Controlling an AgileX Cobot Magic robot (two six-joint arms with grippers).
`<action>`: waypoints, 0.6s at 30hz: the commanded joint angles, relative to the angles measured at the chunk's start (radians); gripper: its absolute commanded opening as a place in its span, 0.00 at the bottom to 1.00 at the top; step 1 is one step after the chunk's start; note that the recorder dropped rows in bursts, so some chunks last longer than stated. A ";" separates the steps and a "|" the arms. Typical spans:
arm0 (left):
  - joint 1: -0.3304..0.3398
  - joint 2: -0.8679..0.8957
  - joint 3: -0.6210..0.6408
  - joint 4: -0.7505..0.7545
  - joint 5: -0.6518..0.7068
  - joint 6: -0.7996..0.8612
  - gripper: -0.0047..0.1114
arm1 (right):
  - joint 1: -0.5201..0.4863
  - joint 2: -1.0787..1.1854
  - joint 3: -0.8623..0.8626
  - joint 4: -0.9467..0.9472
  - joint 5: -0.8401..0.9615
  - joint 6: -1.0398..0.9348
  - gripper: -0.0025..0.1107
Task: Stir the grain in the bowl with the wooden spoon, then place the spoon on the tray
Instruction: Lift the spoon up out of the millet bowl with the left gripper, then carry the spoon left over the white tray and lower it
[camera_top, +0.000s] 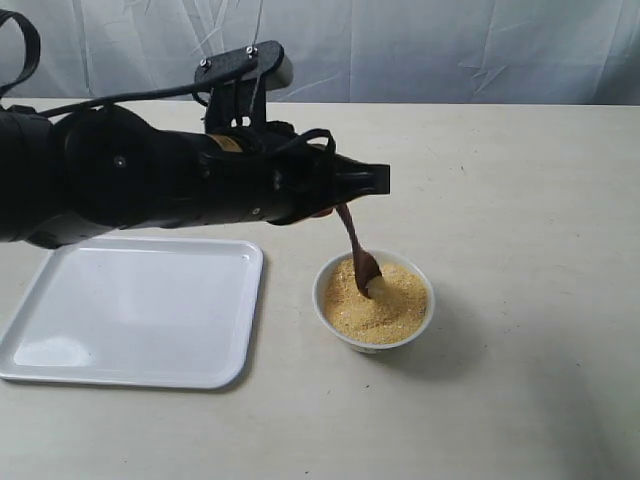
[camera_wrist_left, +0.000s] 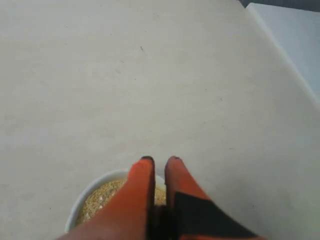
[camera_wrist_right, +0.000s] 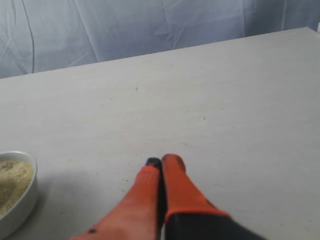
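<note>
Nearest lies the bare front of the pale table (camera_top: 330, 430). A little further back, the white glossy tray (camera_top: 60, 350) rests flat at the left. The small white bowl (camera_top: 335, 325) stands near the tray's right edge, not touching it. The bowl is filled almost to the rim with yellow grain (camera_top: 395, 305). The wooden spoon (camera_top: 350, 235) stands tilted in the grain, with its oval end sunk into the heap and its handle rising to the left gripper (camera_wrist_left: 160, 160). The orange fingers (camera_wrist_left: 140, 190) of this gripper are narrow, closed on the top of the handle. In the left wrist view a narrow gap shows between them, with the bowl's rim and grain behind it. The black left arm (camera_top: 120, 180) reaches over the far edge of the tray and hides the table behind it. The right gripper (camera_wrist_right: 162, 161) hangs over the table, its fingers pressed together and holding nothing, with the bowl off to one side. Farthest, a creased pale cloth (camera_top: 450, 50) closes the scene.
</note>
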 joint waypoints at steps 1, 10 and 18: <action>0.001 -0.033 -0.020 0.028 -0.004 0.000 0.04 | -0.006 -0.005 0.005 -0.003 -0.013 0.000 0.02; 0.005 -0.031 -0.020 0.075 0.002 0.000 0.04 | -0.006 -0.005 0.005 -0.003 -0.013 -0.002 0.02; 0.131 -0.085 -0.001 -0.007 0.084 -0.001 0.04 | -0.006 -0.005 0.005 -0.005 -0.011 -0.002 0.02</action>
